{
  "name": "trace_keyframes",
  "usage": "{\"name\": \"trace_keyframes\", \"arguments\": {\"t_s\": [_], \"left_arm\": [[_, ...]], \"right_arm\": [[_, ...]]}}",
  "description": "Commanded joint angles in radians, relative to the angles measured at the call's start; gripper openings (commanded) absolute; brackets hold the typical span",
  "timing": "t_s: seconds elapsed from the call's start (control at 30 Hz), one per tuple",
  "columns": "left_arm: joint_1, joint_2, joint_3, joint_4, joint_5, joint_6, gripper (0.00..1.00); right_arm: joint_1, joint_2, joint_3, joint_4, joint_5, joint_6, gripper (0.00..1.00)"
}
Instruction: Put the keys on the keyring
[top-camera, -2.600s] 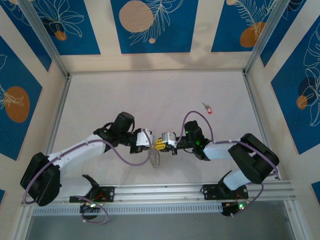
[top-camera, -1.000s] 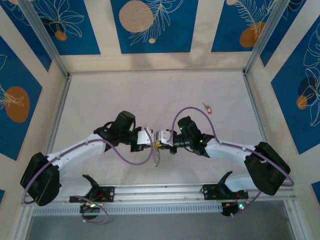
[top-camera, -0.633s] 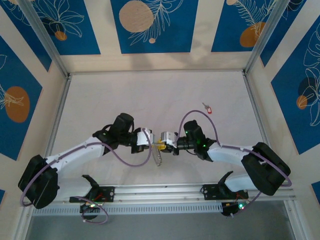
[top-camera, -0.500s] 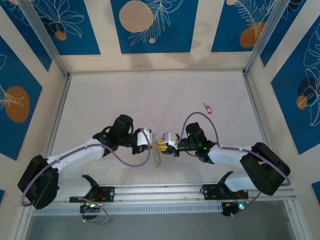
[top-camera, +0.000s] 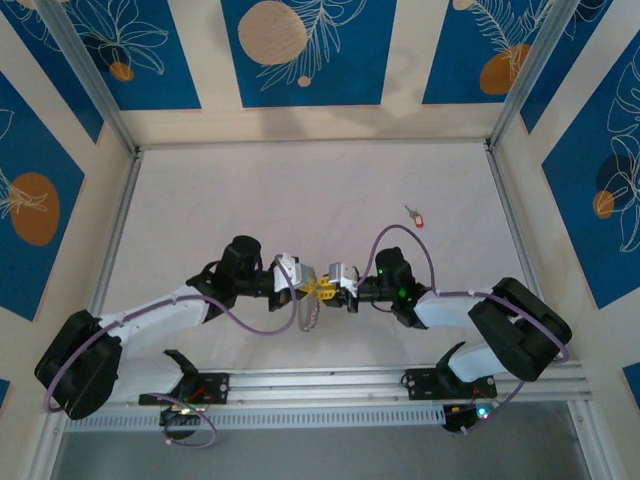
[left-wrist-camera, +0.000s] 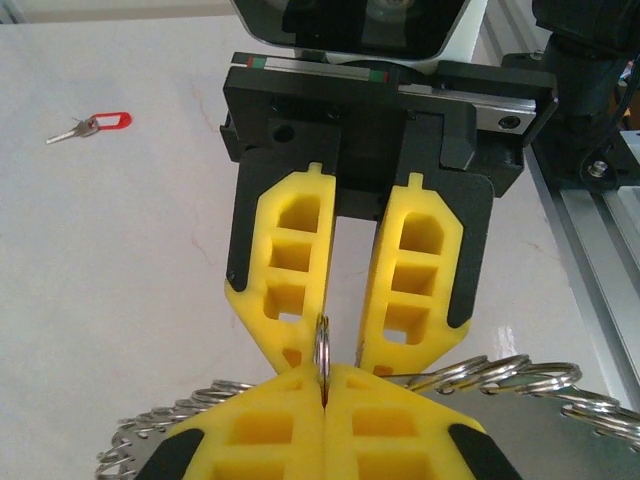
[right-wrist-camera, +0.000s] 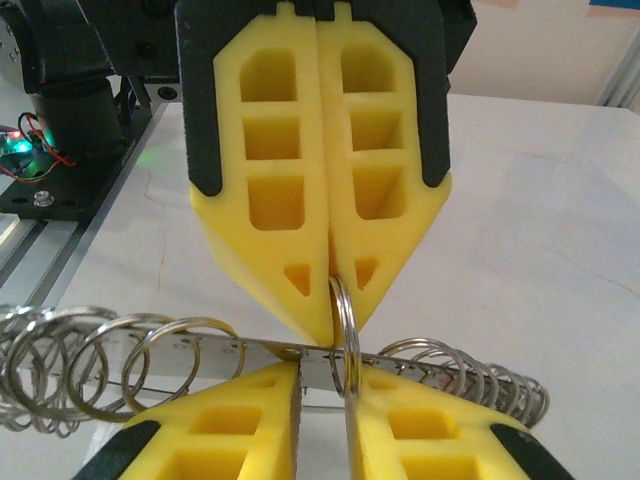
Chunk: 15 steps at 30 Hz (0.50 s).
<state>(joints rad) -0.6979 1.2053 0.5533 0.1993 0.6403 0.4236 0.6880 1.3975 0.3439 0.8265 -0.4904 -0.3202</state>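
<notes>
Pinching keyring (left-wrist-camera: 322, 348) edge-on: left pincer (left-wrist-camera: 325, 378) clamped | right pincer (right-wrist-camera: 321, 372) slightly parted around it | key (top-camera: 414, 216) well apart (bare table (top-camera: 300, 190) between)

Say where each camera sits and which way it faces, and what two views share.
Top external: above and behind the bases, looking down on the table; the left arm and right arm meet tip to tip.
Left wrist: on the left arm, looking past its own left gripper at the right gripper.
Right wrist: the reverse, looking past the right gripper at the left gripper.
Shared: both wrist views show the keyring between the grippers.
</notes>
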Motion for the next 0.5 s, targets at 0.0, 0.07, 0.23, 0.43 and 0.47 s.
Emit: {"name": "trace_keyframes", "arguments": {"t_s": [0.0, 0.07, 0.23, 0.43, 0.47], "left_arm": [[-0.006, -0.014, -0.006, 0.061, 0.055, -0.026, 0.0], [-0.006, -0.018, -0.007, 0.06, 0.056, -0.028, 0.0], [-0.006, -0.019, -0.006, 0.063, 0.074, -0.032, 0.0], [-0.009, -0.017, 0.031, -0.073, 0.082, 0.067, 0.0], [-0.009, -0.021, 0.028, -0.071, 0.076, 0.071, 0.0]], "right_arm": [[-0.003, -0.005, -0.009, 0.109, -0.038, 0.019, 0.2], [-0.004, -0.006, -0.014, 0.128, -0.048, 0.026, 0.21], [-0.01, -0.011, -0.023, 0.172, -0.095, 0.042, 0.22], [-0.011, -0.04, -0.021, 0.135, -0.109, 0.033, 0.23], [-0.013, -0.044, -0.023, 0.134, -0.107, 0.032, 0.23]]}}
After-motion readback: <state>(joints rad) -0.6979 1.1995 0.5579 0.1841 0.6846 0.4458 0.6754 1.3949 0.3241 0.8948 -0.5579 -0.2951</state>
